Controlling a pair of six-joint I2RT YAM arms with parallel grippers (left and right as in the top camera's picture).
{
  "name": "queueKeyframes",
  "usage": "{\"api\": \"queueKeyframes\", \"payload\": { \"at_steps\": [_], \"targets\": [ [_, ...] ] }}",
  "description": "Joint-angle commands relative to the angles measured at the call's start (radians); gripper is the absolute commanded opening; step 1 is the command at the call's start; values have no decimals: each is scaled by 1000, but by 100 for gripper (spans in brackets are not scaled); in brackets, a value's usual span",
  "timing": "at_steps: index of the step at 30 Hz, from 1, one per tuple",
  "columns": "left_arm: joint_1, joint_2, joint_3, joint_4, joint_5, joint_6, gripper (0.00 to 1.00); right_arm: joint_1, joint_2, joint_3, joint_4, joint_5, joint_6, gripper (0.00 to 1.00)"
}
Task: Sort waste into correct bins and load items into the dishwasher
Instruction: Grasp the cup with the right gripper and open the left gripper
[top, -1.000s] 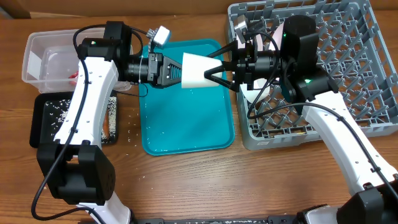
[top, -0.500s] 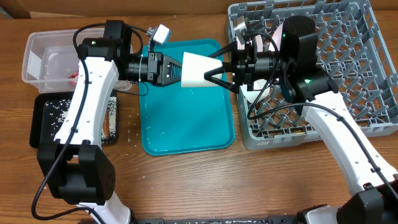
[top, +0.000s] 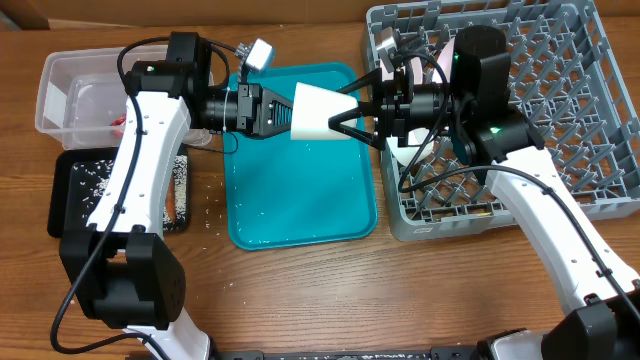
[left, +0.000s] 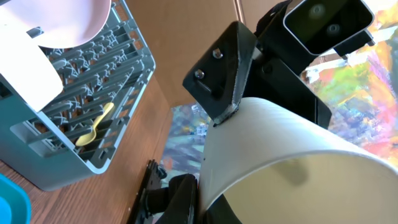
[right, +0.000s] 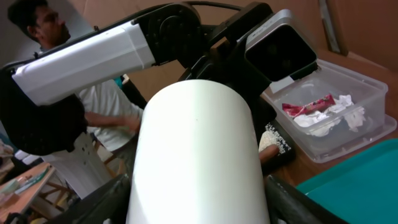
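Nothing moved since before. My left pincer (top: 285, 112) clamps cup (top: 318, 112); right pincer (top: 340, 112) straddles it, grip unclear: handover toward rack (top: 560, 100).

The wooden table (top: 300, 290) carries four containers. At its left a clear tub (top: 48, 100) stands at the back, and a black tray (top: 55, 200) lies just in front of it; a teal tray (top: 300, 200) lies in the middle, and a grey rack (top: 600, 150) stands at the right, its side just beside the teal tray's edge. A few rice grains (top: 212, 213) lie loose on the wood between the black tray and the teal tray.
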Motion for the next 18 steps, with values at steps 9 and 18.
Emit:
{"api": "queueKeyframes", "payload": {
  "at_steps": [9,18],
  "targets": [
    [0,-7,17,12,64,3,4,35,1,-3,-11,-45,-13,77],
    [0,-7,17,8,26,4,16,24,1,-3,25,-47,-29,51]
  ]
}}
